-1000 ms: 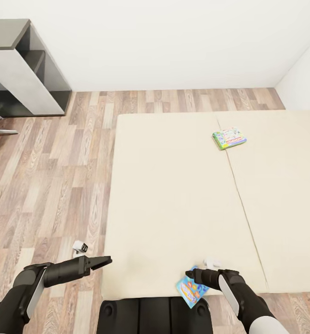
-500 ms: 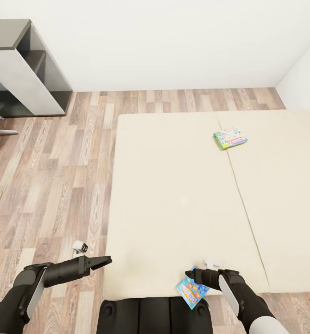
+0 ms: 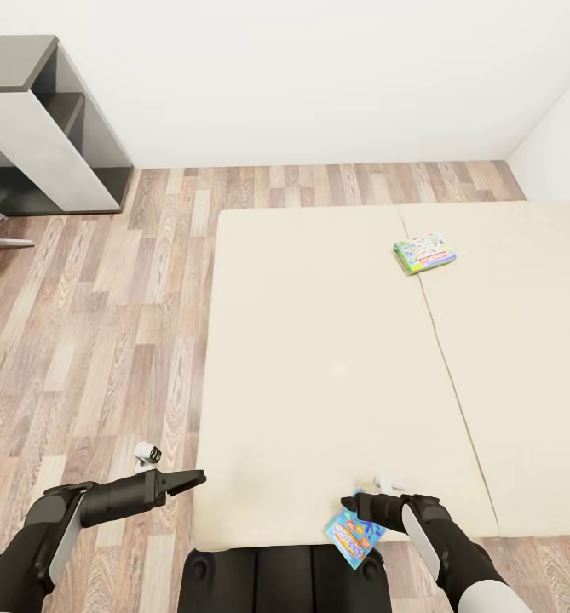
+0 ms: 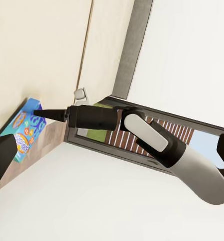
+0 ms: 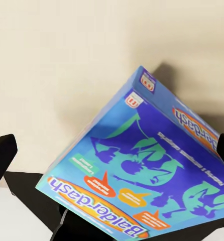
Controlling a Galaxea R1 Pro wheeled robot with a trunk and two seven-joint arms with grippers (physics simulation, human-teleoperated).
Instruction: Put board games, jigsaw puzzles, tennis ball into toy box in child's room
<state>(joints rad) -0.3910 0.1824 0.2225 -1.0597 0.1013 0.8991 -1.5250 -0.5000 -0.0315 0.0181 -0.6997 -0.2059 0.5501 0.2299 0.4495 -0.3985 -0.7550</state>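
Blue cardboard with purple and teal artwork covers the board game [image 5: 142, 170] that the right gripper [image 3: 353, 502] grips at the near edge of the bed [image 3: 319, 366]; the box hangs tilted past the mattress edge, just in front of the robot's trunk. Its cover reads "Balderdash" along one yellow-orange strip in the right wrist view, and the same word runs along the opposite side, with small red logos on the box edge; the finer print is too small to read. From the left wrist view the same blue box [image 4: 21, 131] shows at the tip of the right arm, against the beige mattress.

Farther up the bed, near the seam between the two mattress halves, a second board game [image 3: 423, 253] with a green edge and a white colourful cover lies flat; its lettering cannot be read.

To the left, the left gripper [image 3: 191, 479] has its jaws wide open with nothing held, above the wood-plank floor [image 3: 106, 323] beside the bed. A dark grey desk [image 3: 37, 128] with a white panel stands against the white wall.

Compared with half a second ago, the whole view has shifted very slightly; both arms and the blue box hold the same pose.
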